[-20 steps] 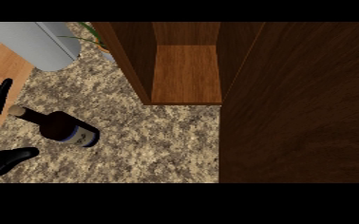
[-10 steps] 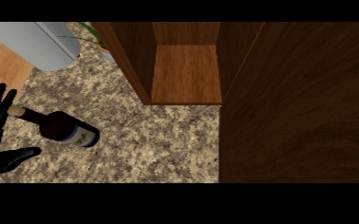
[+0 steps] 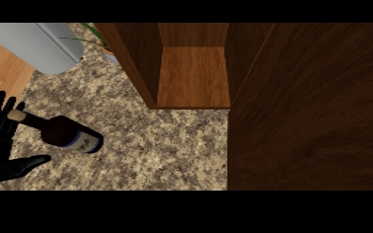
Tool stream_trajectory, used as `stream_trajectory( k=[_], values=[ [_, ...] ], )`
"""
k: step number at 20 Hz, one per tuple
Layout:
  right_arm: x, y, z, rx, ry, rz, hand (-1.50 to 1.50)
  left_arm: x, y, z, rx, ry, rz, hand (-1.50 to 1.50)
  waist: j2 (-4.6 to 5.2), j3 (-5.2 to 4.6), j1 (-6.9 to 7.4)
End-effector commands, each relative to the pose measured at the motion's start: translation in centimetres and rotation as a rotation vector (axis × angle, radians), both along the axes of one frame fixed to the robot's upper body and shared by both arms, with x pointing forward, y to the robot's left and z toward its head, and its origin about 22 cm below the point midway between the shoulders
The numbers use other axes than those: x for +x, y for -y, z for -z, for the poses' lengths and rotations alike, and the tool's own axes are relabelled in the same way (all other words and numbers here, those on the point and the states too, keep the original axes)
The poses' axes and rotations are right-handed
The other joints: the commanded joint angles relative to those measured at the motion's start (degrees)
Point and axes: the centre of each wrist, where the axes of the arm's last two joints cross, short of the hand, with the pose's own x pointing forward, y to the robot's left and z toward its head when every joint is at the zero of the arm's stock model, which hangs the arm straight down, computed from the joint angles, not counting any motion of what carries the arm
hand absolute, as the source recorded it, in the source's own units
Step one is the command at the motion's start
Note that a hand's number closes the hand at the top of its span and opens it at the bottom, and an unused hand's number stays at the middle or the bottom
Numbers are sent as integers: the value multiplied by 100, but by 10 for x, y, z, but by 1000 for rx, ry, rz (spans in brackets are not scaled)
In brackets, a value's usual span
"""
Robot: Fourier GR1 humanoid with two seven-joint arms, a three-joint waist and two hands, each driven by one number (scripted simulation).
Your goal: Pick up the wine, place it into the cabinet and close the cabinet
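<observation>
Dark wine bottle point(image 3: 69, 134) standing upright, between spread left robot hand point(image 3: 13, 148) fingers.

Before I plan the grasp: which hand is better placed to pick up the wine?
The left. Its hand shows at the view's left edge, fingers beside the neck of the wine and thumb below it. The right hand is not in view.
</observation>
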Motion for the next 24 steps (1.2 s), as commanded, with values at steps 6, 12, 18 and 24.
stream_trajectory(
  k=[6, 12, 18, 24],
  values=[
    [-9, -12, -4, -12, 10, 4, -150, -2, -21, 45, -10, -24, 12, -150, 2, -2, -11],
    [-2, -9, 1, -4, 0, 16, -150, 9, -16, 45, -13, -46, 32, -150, 0, 1, 0],
    [-19, 2, -10, -7, 8, 8, -150, 6, -10, 88, -32, -87, 27, -150, -1, 1, -21],
    [-9, 5, 5, -18, 14, -3, -150, 23, -3, 117, -36, -112, 56, -150, 5, -1, -34]
  ],
)
